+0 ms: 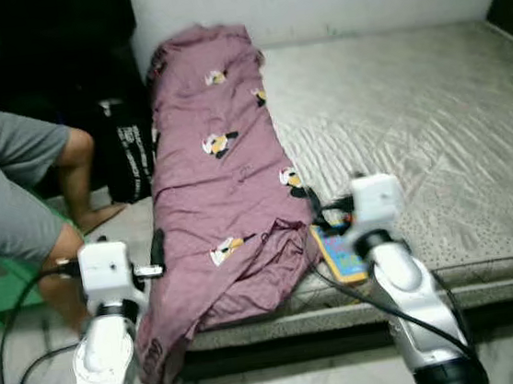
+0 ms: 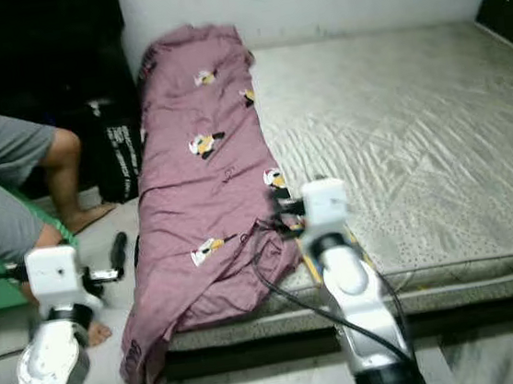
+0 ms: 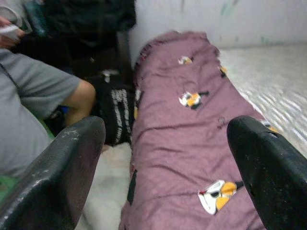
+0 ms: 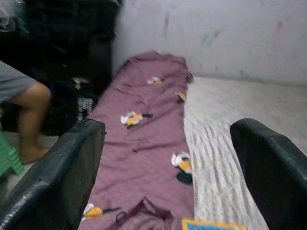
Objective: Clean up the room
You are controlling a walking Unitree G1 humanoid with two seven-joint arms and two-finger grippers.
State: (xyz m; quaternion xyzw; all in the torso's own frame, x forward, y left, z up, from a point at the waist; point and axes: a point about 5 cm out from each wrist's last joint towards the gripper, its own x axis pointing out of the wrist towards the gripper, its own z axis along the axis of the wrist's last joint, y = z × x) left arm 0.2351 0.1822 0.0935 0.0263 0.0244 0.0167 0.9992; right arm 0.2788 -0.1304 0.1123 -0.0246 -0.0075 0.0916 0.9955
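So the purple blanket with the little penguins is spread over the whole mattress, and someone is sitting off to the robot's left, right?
Not quite. The purple blanket lies in a long bunched strip along only the left edge of the mattress, with its near end hanging off; the left eye view shows the rest bare. A person does sit to the left.

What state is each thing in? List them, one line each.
Purple blanket: bunched lengthwise along the mattress's left edge, its end hanging to the floor.
Mattress: mostly bare.
Colourful book: flat at the mattress's front edge.
Left hand: open, empty.
Right hand: open, empty.
Person: seated at left.
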